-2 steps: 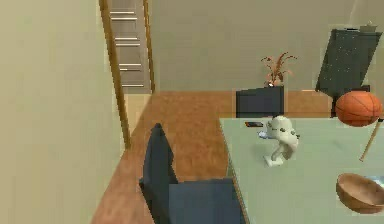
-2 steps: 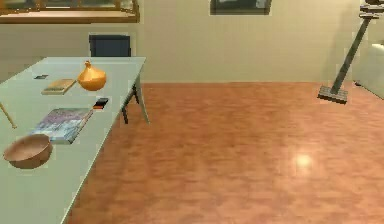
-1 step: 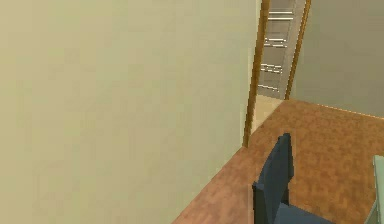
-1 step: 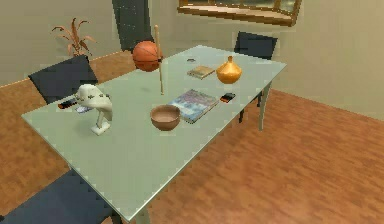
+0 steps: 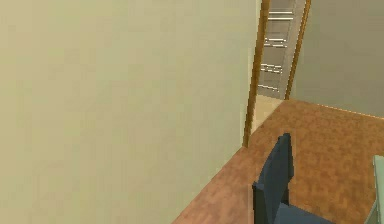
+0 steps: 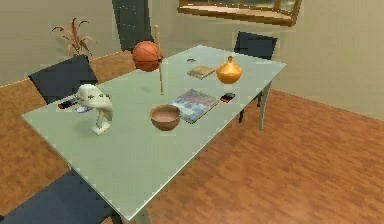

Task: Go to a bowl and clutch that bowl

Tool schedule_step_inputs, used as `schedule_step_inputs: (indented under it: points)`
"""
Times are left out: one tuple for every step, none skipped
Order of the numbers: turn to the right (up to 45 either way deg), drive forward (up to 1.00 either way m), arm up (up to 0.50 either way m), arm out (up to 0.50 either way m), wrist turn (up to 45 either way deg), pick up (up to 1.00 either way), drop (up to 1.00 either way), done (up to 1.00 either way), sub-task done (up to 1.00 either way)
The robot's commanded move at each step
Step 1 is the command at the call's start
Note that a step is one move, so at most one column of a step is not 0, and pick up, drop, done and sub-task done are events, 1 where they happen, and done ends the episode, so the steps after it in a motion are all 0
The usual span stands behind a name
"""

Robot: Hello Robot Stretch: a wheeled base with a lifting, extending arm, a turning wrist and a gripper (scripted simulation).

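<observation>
Brown round bowl (image 6: 165,117) sits near the middle of the long pale green table (image 6: 120,160); a colourful flat book (image 6: 195,103) lies just beside it; a white statue (image 6: 97,107) stands near, maybe a bust; how the gripper is, I cannot tell.

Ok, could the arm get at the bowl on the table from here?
Probably yes: the bowl stands on the table with bare tabletop on its near side; the magazine lies just beside it.
</observation>
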Motion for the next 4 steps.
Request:
schedule_step_inputs:
  points:
    - [0.0,0.0,0.38,0.0,0.0,0.0,0.0,0.0,0.0]
    - [0.0,0.0,0.0,0.5,0.0,0.0,0.0,0.0,0.0]
    - [0.0,0.0,0.0,0.0,45.0,0.0,0.0,0.0,0.0]
    - [0.0,0.0,0.0,0.0,45.0,0.0,0.0,0.0,0.0]
